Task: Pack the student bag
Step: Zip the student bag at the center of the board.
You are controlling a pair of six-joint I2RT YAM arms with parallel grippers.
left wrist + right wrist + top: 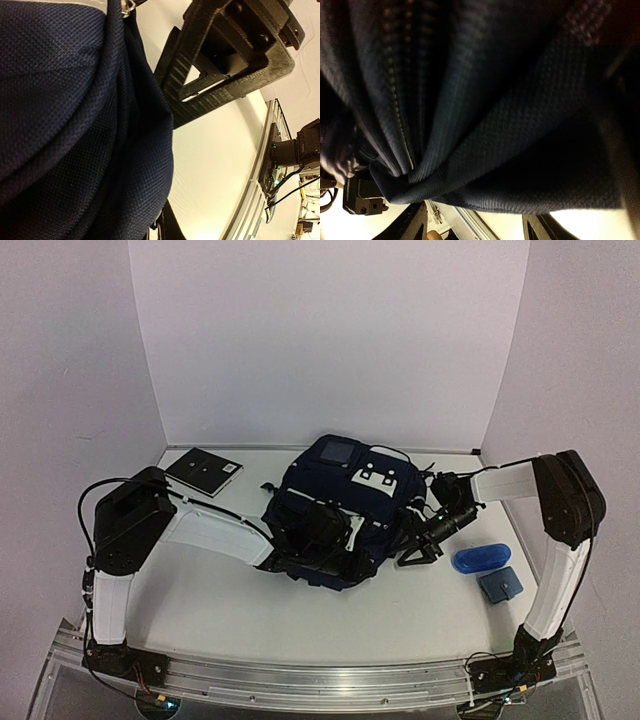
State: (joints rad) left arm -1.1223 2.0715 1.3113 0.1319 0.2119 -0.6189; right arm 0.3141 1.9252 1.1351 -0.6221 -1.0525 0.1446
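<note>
The student bag (345,502), navy with white stripes and a white dotted patch, lies bunched in the middle of the table. My left gripper (322,538) is pressed into its near left side. In the left wrist view navy fabric (75,130) covers the jaws, and only one dark finger (170,229) shows. The left gripper looks shut on the bag. My right gripper (418,542) is at the bag's right edge. Its fingers (406,225) stand apart with the bag's hem (485,195) hanging between them. The right gripper also shows in the left wrist view (227,65).
A black notebook (203,471) lies at the back left. A blue oval pouch (482,558) and a small blue-grey square case (500,585) lie at the right, just beyond my right gripper. White walls close in the table's back and sides.
</note>
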